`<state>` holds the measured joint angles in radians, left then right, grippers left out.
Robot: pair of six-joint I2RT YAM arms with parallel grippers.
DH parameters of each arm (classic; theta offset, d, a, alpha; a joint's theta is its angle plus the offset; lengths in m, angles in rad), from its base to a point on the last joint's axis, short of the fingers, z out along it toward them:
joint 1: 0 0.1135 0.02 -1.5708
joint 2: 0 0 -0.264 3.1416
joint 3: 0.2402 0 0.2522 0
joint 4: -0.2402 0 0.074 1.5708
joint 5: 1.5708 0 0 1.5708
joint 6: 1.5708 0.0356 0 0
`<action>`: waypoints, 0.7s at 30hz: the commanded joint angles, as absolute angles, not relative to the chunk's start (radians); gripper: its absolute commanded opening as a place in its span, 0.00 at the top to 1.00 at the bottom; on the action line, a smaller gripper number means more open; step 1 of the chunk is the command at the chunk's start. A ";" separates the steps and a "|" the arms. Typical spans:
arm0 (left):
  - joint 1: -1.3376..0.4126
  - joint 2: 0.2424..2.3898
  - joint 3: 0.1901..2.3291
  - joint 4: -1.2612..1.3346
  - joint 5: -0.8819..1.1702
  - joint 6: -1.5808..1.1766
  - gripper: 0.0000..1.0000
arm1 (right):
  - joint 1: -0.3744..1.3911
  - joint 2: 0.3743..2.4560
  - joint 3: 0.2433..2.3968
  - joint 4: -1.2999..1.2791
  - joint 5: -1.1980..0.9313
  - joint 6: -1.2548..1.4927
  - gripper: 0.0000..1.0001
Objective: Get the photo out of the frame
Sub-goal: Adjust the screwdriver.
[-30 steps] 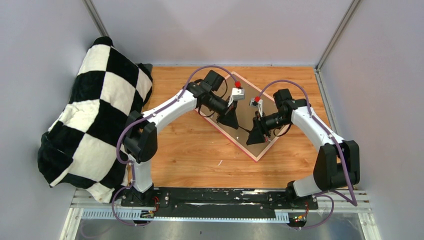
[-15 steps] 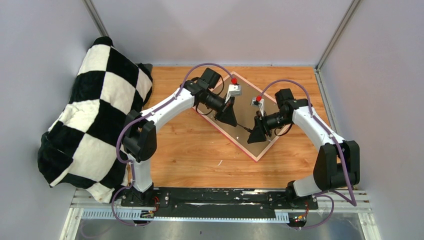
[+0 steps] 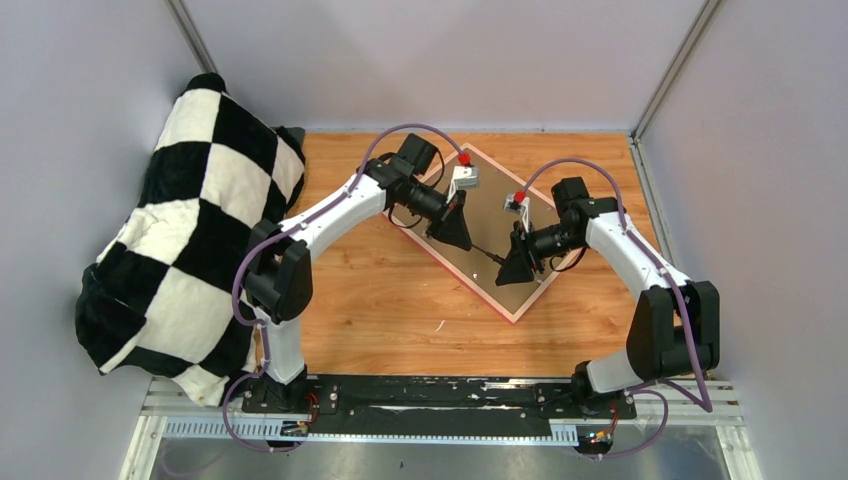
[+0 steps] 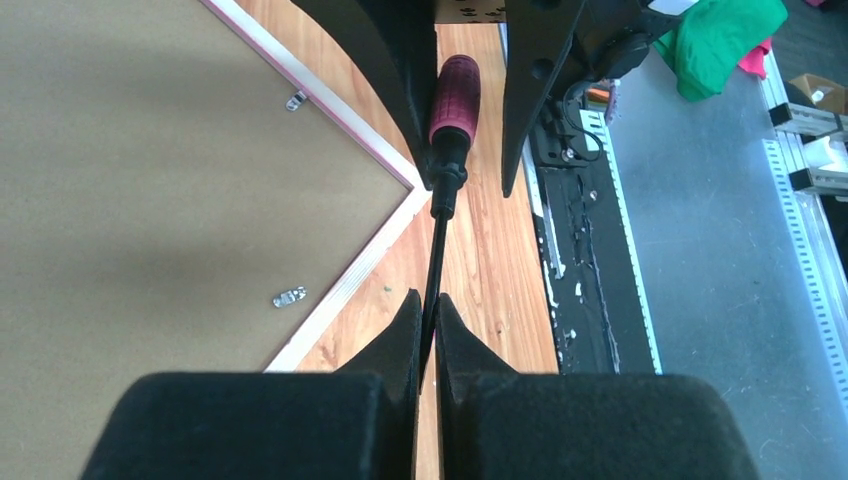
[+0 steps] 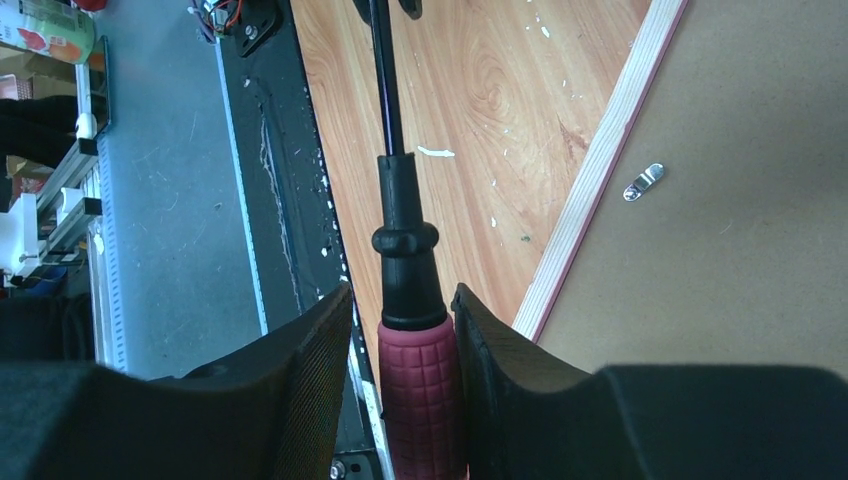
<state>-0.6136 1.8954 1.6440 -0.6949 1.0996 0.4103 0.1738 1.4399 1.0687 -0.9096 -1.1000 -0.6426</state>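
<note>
A black-and-white checked blanket [image 3: 190,230] is heaped at nine o'clock, spilling off the wooden desk [image 3: 380,310]; its far side runs out of sight against the wall.

Just right of centre, toward one o'clock, the frame [image 4: 340,282] lies face down and turned like a diamond, one corner pointing to six o'clock. Only its narrow pink-and-white border shows, around a plain brown backing board [image 4: 150,180]. Both arms cover part of the board. The photo cannot be seen in any view. Small metal clips [image 4: 290,296] sit on the board near the border; which way they are turned is hard to make out.

The left gripper [image 3: 462,240] hangs above the frame's nine o'clock side, clenched on the thin black shaft of a screwdriver [image 4: 440,200]. The tool's tip is buried between its fingers.

From there the screwdriver runs toward four o'clock. Its dark red ribbed handle lies between the fingers of the right gripper [image 3: 508,268]. That gripper is parted around the handle, one finger against it and a gap at the other. The handle's end is cut off in the right wrist view.
</note>
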 commanded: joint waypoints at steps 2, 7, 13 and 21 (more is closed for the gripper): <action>-0.586 1.852 1.655 -0.668 1.078 0.425 1.00 | 0.161 1.454 1.084 -0.983 -1.133 -0.668 0.63; -0.585 1.858 1.639 -0.617 1.071 0.378 1.00 | 0.161 1.454 1.091 -0.980 -1.117 -0.659 1.00; -0.563 1.837 1.582 -0.408 0.839 0.188 0.32 | 0.134 1.413 1.070 -0.820 -0.952 -0.487 1.00; -0.480 1.962 1.697 -0.397 0.474 0.083 0.13 | 0.097 1.407 1.046 -0.728 -0.817 -0.399 1.00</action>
